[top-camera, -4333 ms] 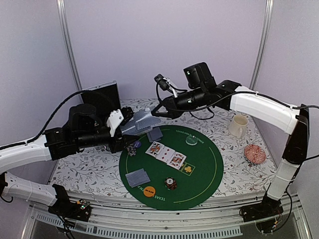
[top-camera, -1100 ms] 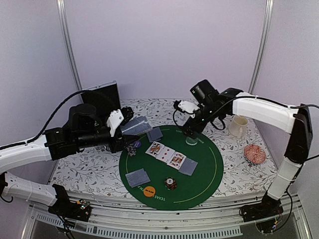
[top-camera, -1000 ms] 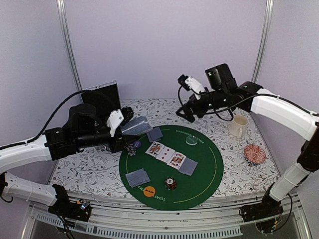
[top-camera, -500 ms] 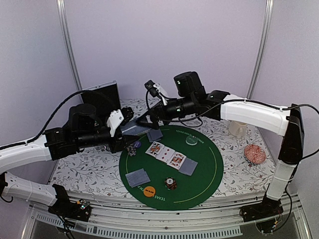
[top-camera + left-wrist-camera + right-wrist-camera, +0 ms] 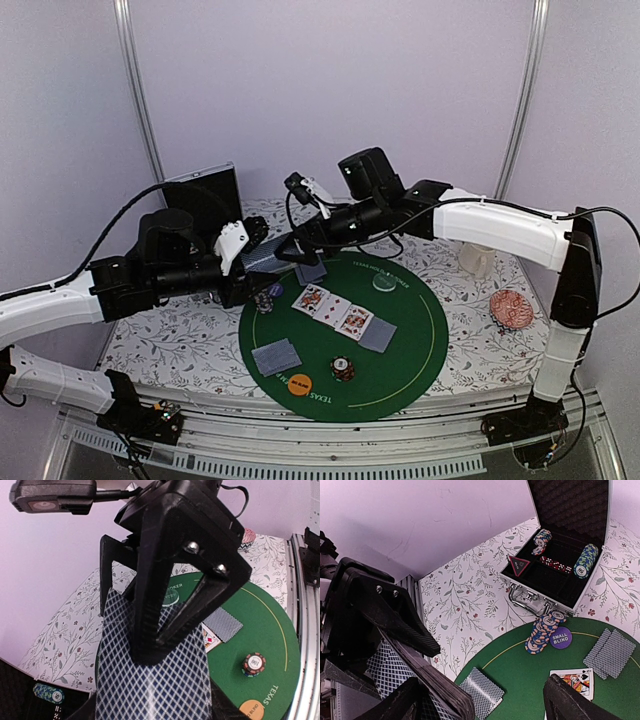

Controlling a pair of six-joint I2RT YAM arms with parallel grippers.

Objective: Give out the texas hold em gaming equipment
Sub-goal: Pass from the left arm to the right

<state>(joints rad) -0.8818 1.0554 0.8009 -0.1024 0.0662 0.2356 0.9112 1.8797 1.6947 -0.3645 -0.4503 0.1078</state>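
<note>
White print on the green mat [image 5: 410, 340]: "TEXAS" at the near rim, "OKER" legible at the far rim beside a clear disc [image 5: 383, 282]. "SMALL BLIND" on a purple disc [image 5: 561, 638], touching a leaning chip stack [image 5: 542, 632] at the mat's far-left rim. Dark lettering on the orange disc [image 5: 299, 381] at the near rim, too small to read.

Left claw [image 5: 258, 256] clamped on a deck of cards [image 5: 150, 680] with diamond-patterned grey-blue backs, held in the air above the mat's far-left rim. Right claw [image 5: 292, 250] right at that deck, jaws spread wide, one black finger [image 5: 145, 605] reaching down over the top card, the other off to the side.

Mid-mat, a row of face-up cards [image 5: 335, 308] with one face-down card [image 5: 377, 335] at its right end. Face-down pairs at near left [image 5: 275, 357] and far left [image 5: 311, 270]. Second chip stack [image 5: 343, 369] near the orange disc.

On the desk at far left, an open case [image 5: 520, 595] holding more chips, red dice and a red-edged triangle [image 5: 518, 565].
</note>
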